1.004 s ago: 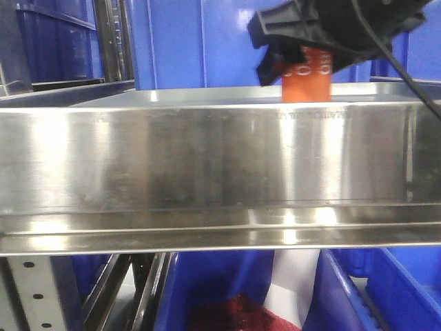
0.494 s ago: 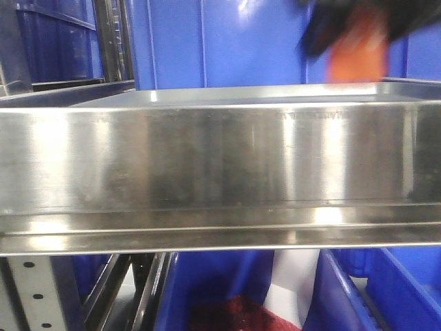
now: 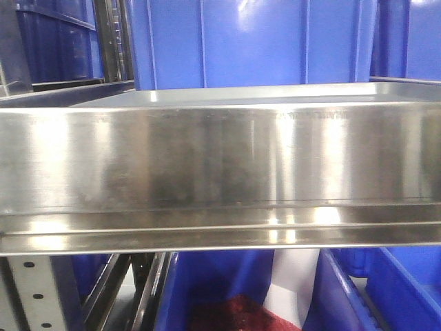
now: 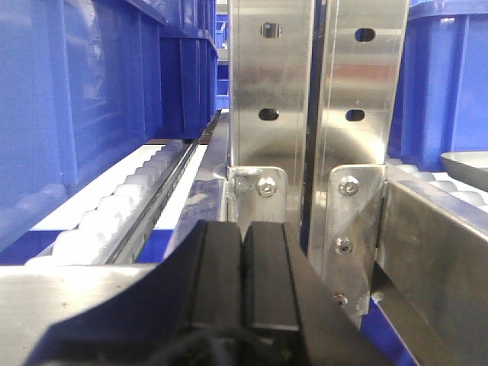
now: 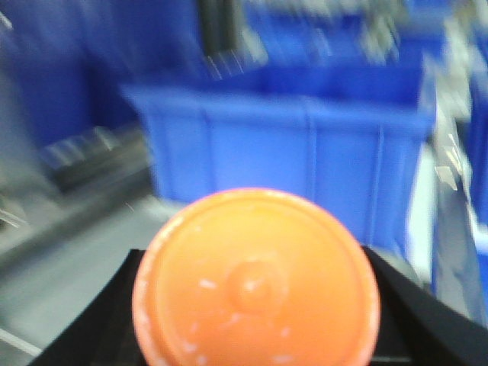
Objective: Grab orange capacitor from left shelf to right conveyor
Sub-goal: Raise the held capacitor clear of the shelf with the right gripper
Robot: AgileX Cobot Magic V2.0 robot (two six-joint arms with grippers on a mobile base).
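The orange capacitor (image 5: pixel 255 278) fills the lower middle of the right wrist view, its round end facing the camera, and my right gripper (image 5: pixel 255 305) is shut on it with black fingers (image 5: pixel 107 328) showing on both sides. The background there is motion-blurred. The left shelf (image 3: pixel 220 158) spans the front view as a shiny steel lip, with no capacitor or arm above it. My left gripper (image 4: pixel 242 267) is shut on nothing, its black pads pressed together in front of steel uprights. The right conveyor is out of view.
Blue plastic bins (image 3: pixel 255 41) stand behind the shelf, more blue bins (image 3: pixel 227 289) sit below it, and one (image 5: pixel 305 152) shows in the right wrist view. Perforated steel uprights (image 4: pixel 271 99) and a white roller track (image 4: pixel 122 198) lie ahead of the left gripper.
The right gripper lifted the orange capacitor off the shelf, moved up and right, and has left the front view. The shelf top now shows nothing on it.
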